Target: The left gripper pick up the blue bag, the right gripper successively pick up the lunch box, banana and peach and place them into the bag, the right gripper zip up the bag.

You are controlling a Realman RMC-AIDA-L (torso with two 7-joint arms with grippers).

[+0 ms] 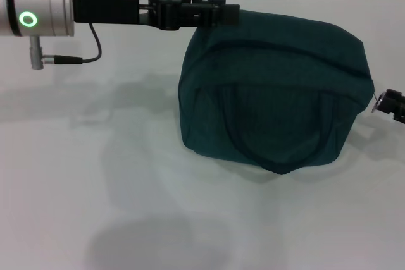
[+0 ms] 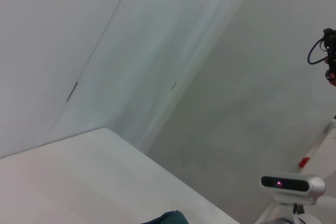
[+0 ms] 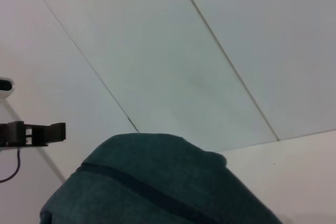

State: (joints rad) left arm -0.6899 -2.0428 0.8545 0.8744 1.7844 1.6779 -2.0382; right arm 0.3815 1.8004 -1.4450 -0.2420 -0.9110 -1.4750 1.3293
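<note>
Two hands are seen: the left hand (image 1: 218, 12) is over the bag's (image 1: 272, 93) top corner, bag resting beneath it on the worktop (image 1: 95, 175). The right hand (image 1: 393, 104) sits just beside the bag's far end, nearest the zipper side; its grip can't be told.

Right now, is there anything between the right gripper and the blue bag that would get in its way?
Nothing visible does. The right gripper sits just off the side of the blue bag, opposite the end the left gripper is over. Only bare table shows nearby.
</note>
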